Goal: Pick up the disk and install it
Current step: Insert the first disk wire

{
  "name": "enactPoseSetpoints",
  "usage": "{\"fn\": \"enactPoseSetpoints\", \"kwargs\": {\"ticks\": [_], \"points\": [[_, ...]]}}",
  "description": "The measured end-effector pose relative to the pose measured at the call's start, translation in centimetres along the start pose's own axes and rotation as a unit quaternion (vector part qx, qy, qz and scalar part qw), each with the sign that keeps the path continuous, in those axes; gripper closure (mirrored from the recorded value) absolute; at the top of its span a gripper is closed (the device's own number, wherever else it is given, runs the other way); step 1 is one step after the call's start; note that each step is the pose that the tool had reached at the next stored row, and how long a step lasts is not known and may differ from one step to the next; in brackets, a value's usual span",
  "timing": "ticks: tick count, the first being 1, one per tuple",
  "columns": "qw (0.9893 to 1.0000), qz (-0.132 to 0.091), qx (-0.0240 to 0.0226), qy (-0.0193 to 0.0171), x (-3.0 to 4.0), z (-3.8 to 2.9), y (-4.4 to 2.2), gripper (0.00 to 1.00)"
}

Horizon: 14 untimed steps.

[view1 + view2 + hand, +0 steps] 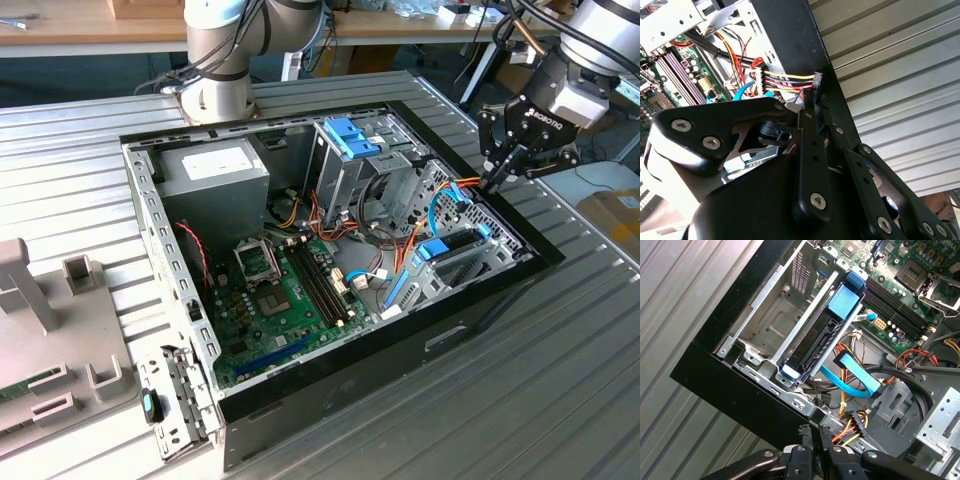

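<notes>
- The open computer case (400, 350) lies on its side on the ribbed metal table (560, 400), so the bays face up and can be reached from above.
- The drive cage (765, 325) sits along the case's near wall.
- The disk (826, 337) stands edge-on in that cage, its light-blue rails resting in the slot. It looks seated rather than loose.
- The gripper (495, 180) hangs over the case rim with its fingers drawn together.
- The fingertips (810, 102) are right at the power connector (817, 82). They pinch it.
</notes>
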<state>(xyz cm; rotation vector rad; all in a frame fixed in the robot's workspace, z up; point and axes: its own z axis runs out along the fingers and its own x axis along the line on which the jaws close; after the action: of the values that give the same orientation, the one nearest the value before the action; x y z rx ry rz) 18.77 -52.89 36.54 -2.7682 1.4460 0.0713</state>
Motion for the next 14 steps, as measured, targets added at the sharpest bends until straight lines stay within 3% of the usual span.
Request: {"fn": "enactPoseSetpoints", "kwargs": {"ticks": [5,8,14], "points": [[1.0,0.0,-0.0001,0.0002,-0.01,-0.05,0.0,0.82],[1.0,0.0,0.0001,0.0004,-0.03,-0.7,0.0,0.82],[1.0,0.0,0.0001,0.0005,-0.04,-0.71,0.0,0.84]]}}
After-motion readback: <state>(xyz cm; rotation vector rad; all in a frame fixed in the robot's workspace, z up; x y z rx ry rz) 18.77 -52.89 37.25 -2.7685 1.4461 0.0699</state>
